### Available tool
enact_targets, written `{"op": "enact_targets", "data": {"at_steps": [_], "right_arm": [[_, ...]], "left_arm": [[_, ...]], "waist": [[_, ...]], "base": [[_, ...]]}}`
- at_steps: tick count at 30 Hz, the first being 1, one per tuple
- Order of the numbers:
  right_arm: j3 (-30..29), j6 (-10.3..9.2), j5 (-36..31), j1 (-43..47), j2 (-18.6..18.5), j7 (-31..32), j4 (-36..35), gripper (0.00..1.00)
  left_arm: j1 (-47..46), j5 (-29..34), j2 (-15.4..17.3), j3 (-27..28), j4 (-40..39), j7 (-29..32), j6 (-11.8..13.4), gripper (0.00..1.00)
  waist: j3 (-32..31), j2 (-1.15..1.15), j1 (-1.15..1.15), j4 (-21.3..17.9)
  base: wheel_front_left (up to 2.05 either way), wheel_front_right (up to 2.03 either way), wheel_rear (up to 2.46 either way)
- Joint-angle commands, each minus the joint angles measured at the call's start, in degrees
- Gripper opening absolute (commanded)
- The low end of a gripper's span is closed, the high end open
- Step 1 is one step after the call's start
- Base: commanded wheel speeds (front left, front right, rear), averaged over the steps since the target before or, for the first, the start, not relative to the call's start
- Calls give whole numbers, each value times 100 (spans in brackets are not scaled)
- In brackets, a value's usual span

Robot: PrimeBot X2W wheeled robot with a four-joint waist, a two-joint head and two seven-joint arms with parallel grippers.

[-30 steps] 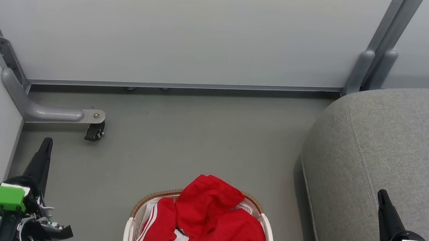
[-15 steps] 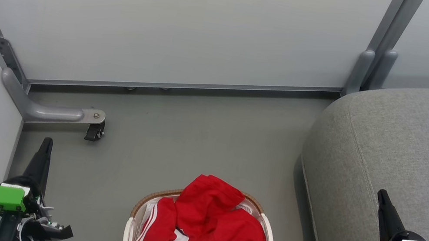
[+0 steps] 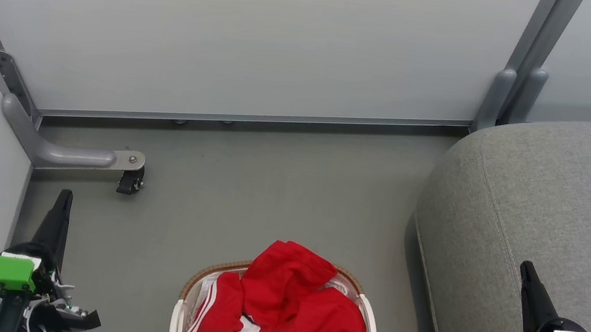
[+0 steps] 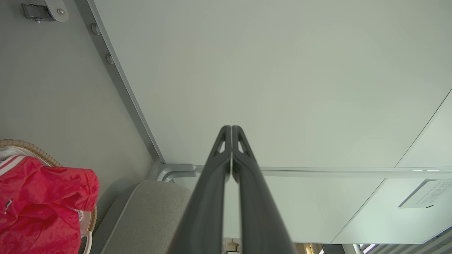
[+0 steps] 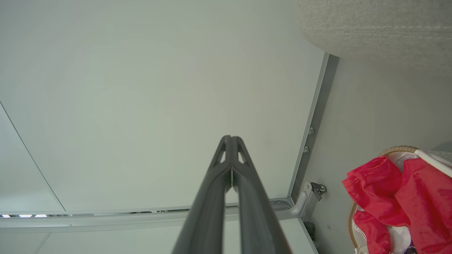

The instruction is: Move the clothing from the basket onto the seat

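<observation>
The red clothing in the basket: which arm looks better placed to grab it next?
Probably the right. Both grippers are shut and about equally far from the basket, but the right gripper is on the side of the seat, where the clothing must go; the left gripper is on the basket's other side.

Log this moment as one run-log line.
clothing: heaped in basket | seat: right of basket | left gripper: jaws shut, holding nothing | right gripper: jaws shut, holding nothing

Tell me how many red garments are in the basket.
2: a plain garment heaped on top, a numbered garment beneath it at the left. Others may be hidden underneath.
</observation>
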Motion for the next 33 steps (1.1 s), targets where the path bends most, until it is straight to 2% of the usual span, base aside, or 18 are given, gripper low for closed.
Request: {"op": "enact_targets", "data": {"at_steps": [1, 13, 14, 26, 33], "right_arm": [[-9, 2, 18, -41, -33, 13, -17, 0], [-9, 2, 18, -41, -33, 13, -17, 0], [0, 0, 0, 0, 0, 0, 0, 100], [127, -1, -140, 173, 56, -225, 228, 100], [77, -1, -522, 190, 46, -417, 242, 100]], "left_arm": [[-56, -18, 37, 9, -9, 12, -26, 0], [-56, -18, 37, 9, -9, 13, -26, 0], [0, 0, 0, 0, 0, -1, 0, 100], [199, 98, -36, -267, 136, -229, 5, 100], [238, 318, -29, -409, 56, -421, 3, 100]], "waist": [[0, 0, 0, 0], [0, 0, 0, 0], [0, 0, 0, 0], [-11, 0, 0, 1], [-24, 0, 0, 5]], "base": [[0, 0, 0], [0, 0, 0], [0, 0, 0], [0, 0, 0], [0, 0, 0]]}}
